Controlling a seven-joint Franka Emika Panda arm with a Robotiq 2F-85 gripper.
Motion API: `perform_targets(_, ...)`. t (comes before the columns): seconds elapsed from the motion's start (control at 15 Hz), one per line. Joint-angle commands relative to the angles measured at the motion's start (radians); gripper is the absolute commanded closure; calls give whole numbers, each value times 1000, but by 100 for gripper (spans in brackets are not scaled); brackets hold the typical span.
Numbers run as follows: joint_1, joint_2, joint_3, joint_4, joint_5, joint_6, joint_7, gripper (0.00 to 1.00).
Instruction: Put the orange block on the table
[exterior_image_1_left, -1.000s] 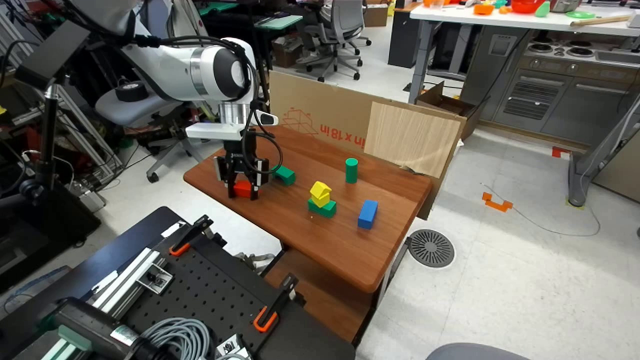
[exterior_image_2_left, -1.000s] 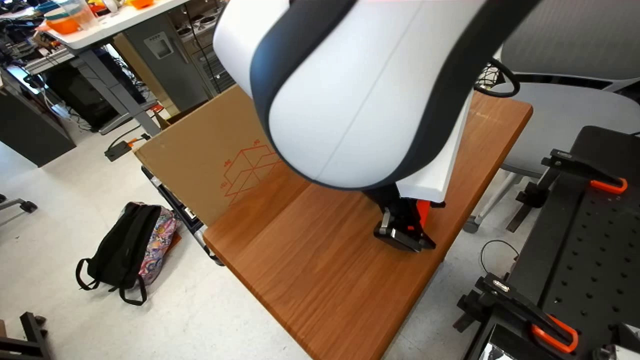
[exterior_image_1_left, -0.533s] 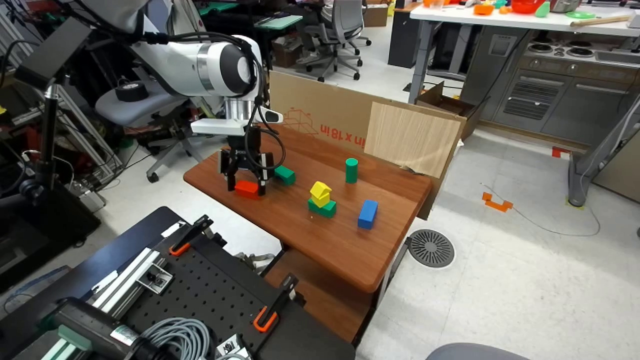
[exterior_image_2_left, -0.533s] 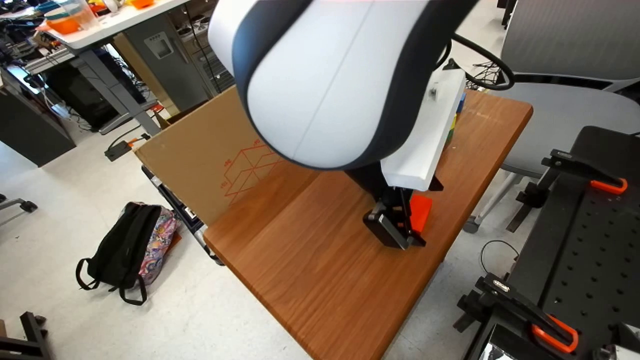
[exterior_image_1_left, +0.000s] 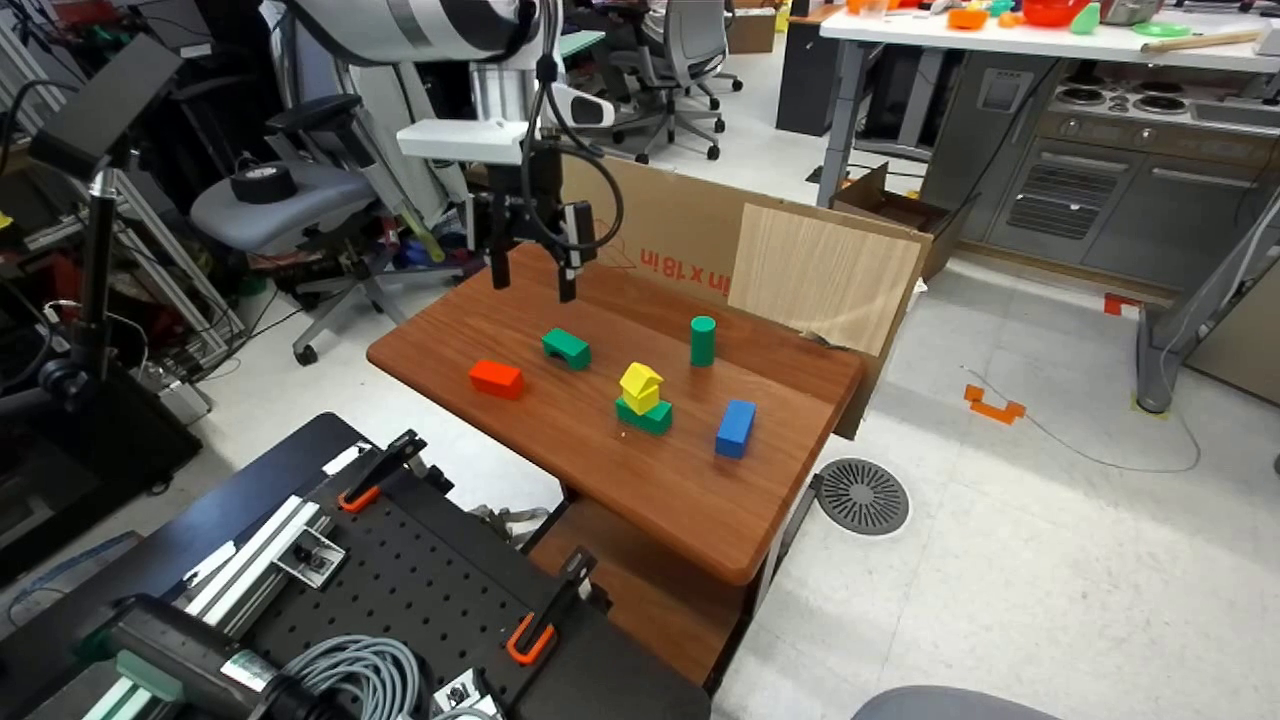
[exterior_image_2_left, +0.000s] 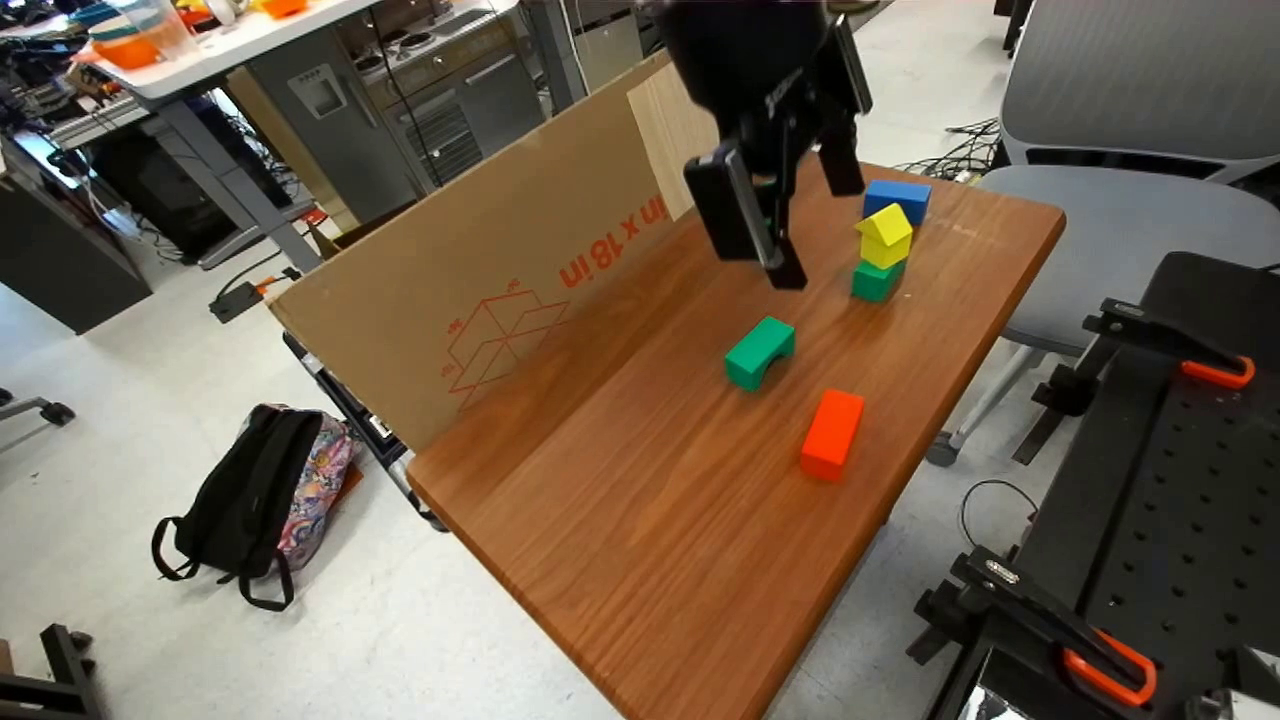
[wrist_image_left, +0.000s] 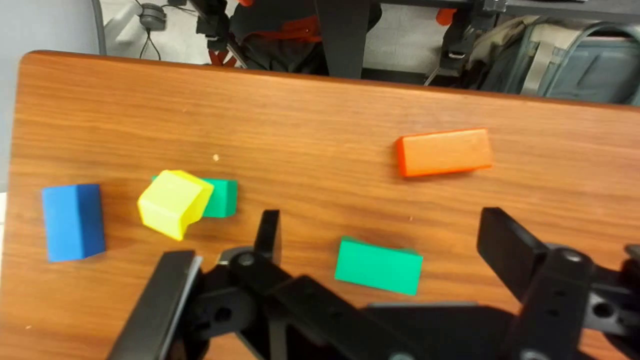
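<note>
While the Robotiq gripper (exterior_image_1_left: 534, 290) hangs above the wood-grain table (exterior_image_1_left: 680, 490), its jaws spread wide apart, the orange rectangular block (exterior_image_2_left: 831, 432) lies flat on that table, near the edge facing the perforated black board (exterior_image_1_left: 430, 570). The green arch block (exterior_image_2_left: 758, 346) sits near but apart from it.

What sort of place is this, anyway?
Most likely a robotics lab: a robot arm hangs over a table, a black perforated board carries clamps, and a kitchen unit stands in the background, perhaps for robot practice.
</note>
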Motion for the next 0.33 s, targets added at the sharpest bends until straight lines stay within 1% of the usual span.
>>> perform_targets(0.0, -16, -44, -36, 21, -38, -35, -4, 0)
perform_targets(0.07, -13, -33, -23, 8, -13, -7, -4, 0)
perform_targets(0.27, -20, -41, -37, 15, -25, -15, -4, 0)
